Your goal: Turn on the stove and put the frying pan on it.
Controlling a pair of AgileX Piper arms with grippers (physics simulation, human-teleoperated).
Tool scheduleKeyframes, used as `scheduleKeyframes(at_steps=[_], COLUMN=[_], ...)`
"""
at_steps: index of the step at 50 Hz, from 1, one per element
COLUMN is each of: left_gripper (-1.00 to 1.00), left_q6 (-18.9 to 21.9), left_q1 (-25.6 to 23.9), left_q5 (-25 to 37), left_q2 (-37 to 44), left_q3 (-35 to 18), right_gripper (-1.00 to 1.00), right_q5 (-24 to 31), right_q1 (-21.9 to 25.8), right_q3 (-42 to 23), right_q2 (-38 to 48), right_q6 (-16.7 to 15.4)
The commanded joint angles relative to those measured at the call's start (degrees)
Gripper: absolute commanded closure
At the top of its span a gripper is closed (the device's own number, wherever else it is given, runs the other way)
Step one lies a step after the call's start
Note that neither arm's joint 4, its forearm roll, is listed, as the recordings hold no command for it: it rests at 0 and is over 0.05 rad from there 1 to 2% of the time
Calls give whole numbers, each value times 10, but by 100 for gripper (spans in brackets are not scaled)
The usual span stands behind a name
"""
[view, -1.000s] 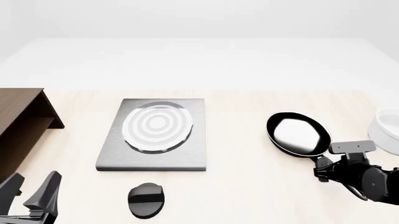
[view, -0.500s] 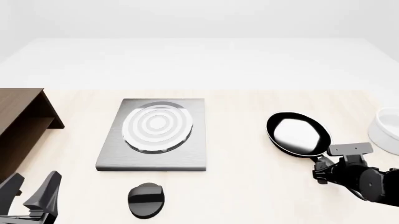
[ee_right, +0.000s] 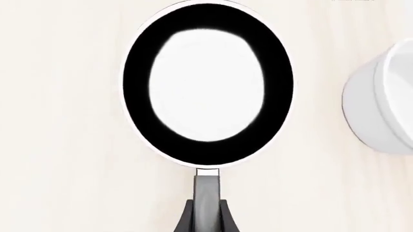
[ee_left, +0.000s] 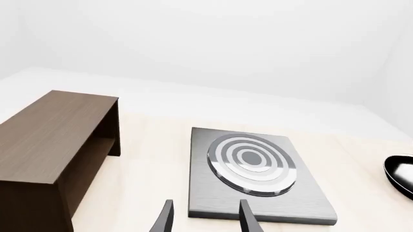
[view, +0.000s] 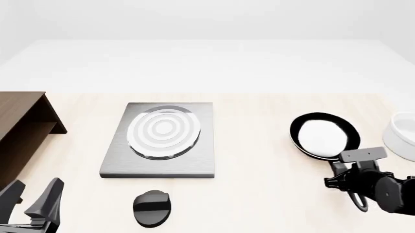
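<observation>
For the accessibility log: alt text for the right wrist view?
The right pincer is shut on the long thin handle of a round glossy black frying pan above a pale wooden table. A white bowl sits beside the pan, apart from it.

The pale wooden table [view: 259, 194] bears the stove [view: 159, 165], knob [view: 151, 208], shelf [view: 23, 128] and white bowl [view: 401, 133]
</observation>
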Motion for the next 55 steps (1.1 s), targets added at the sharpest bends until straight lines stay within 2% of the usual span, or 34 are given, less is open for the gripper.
scheduleKeyframes(at_steps=[1,19,28,43,55], left_gripper=[-100,-100,-100,-100,-100], left_q6=[2,2,4,5,6], left_q1=[-2,-2,-2,-2,-2], left_q5=[4,3,3,3,2], left_q2=[-7,-7,-7,-7,-7], left_q3=[0,0,0,0,0], right_gripper=[100,100,100,100,100], right_q5=[19,68,112,152,201], right_q1=[0,18,45,70,131], right_q3=[3,4,6,5,2], right_q2=[-43,-113,-180,-239,-302], right_q6=[3,7,23,32,51])
